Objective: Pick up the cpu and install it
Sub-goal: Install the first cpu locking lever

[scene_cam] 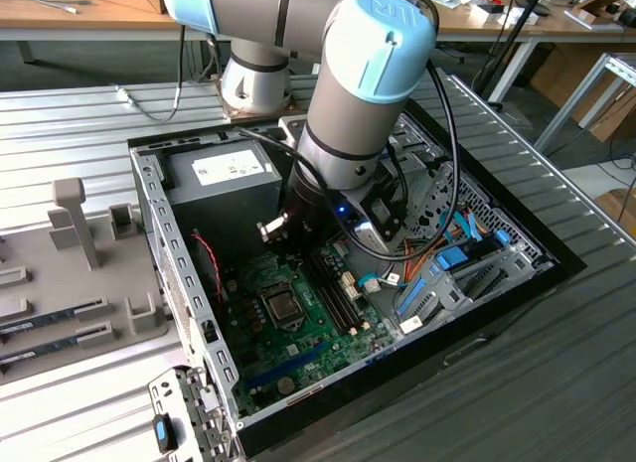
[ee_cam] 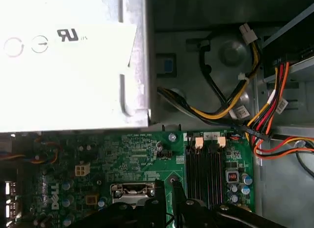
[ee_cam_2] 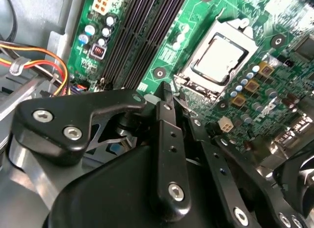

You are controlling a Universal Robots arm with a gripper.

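Hovering, exterior view: tool [scene_cam: 283, 229] hangs just above the green motherboard [scene_cam: 298, 328], close to the socket [scene_cam: 280, 306].
Second wrist view: cpu [ee_cam_2: 219, 59] sits flat in its socket; fingers [ee_cam_2: 167, 98] look pinched narrow, holding nothing.
First wrist view: power supply [ee_cam: 68, 66] beside the board.
Handling: light, stiff, fragile underneath, so I'd grip the edges.

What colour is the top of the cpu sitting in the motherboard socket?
Silvery-grey metal; the cpu shows best in the second wrist view, framed by its socket bracket.
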